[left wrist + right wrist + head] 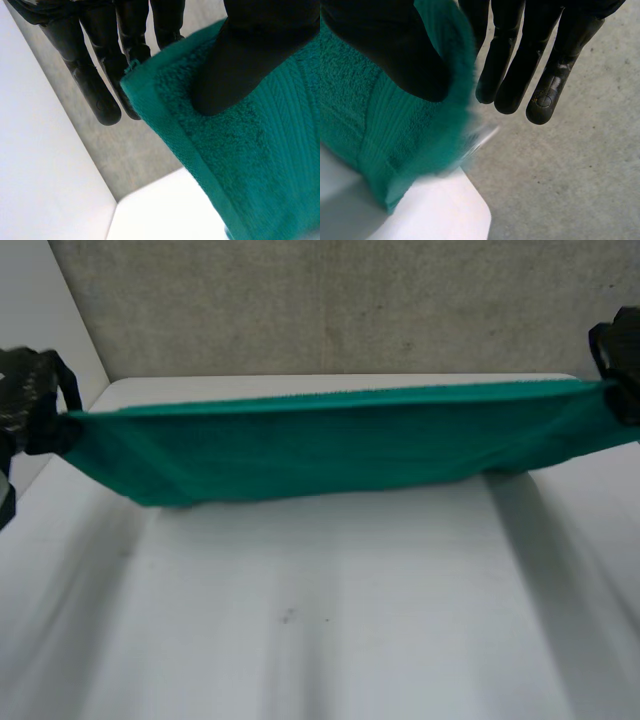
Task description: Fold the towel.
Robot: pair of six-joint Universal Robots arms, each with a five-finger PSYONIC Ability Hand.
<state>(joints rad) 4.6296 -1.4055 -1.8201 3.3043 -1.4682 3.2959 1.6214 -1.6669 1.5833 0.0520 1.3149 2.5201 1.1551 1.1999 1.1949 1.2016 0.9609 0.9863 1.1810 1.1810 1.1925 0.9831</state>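
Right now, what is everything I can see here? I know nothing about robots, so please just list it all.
towel: one, green, held stretched out between the two hands, at the table's far side
table: one, white, below the towel
floor: one, grey, behind the table
side panel: one, white, beside the table on the robot's left
left hand: one, black, pinching the towel's left end between thumb and fingers
right hand: one, black, pinching the towel's right end between thumb and fingers
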